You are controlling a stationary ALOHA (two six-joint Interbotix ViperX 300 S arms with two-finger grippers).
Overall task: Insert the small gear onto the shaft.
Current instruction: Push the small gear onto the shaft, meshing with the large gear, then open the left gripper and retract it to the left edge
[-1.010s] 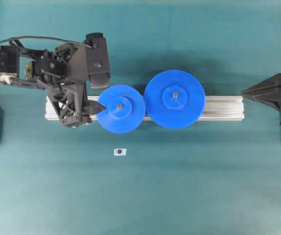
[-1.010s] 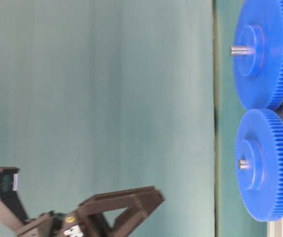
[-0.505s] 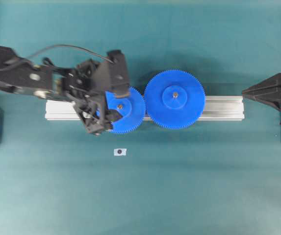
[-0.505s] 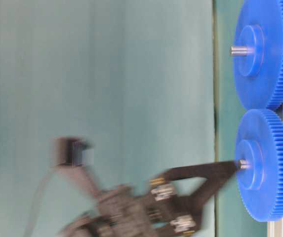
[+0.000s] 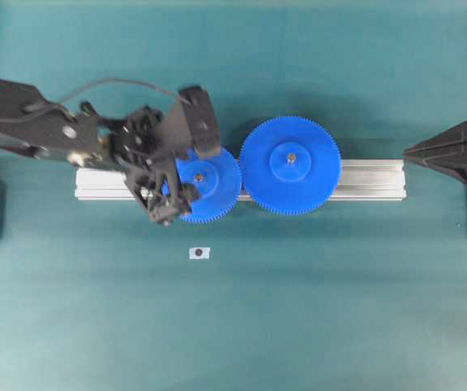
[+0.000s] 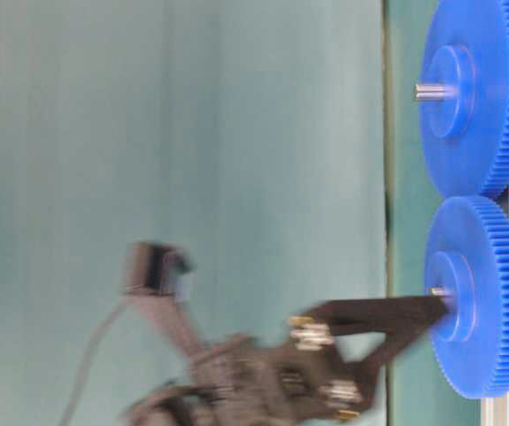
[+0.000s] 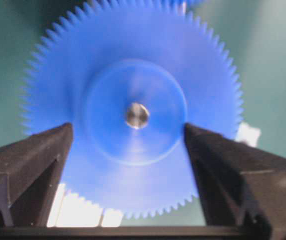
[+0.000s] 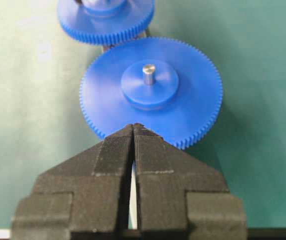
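The left arm [image 5: 94,138] hides the small gear's [image 5: 209,186] left part overhead and is smeared in the table-level view. The larger gear [image 6: 476,98] is cut off at that view's top edge. The tiny tag [image 5: 200,252] near the rail [image 5: 372,179] is unreadable.

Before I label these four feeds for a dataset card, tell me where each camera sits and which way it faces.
Overhead: above the table, looking straight down; both arms, rail, two gears.
Table-level: low, side-on, picture turned sideways; left gripper at the small gear.
Left wrist: on the left arm, looking between open fingers at the small gear's hub and shaft.
Right wrist: on the right arm, shut right gripper before the large gear.
All four share the small gear.
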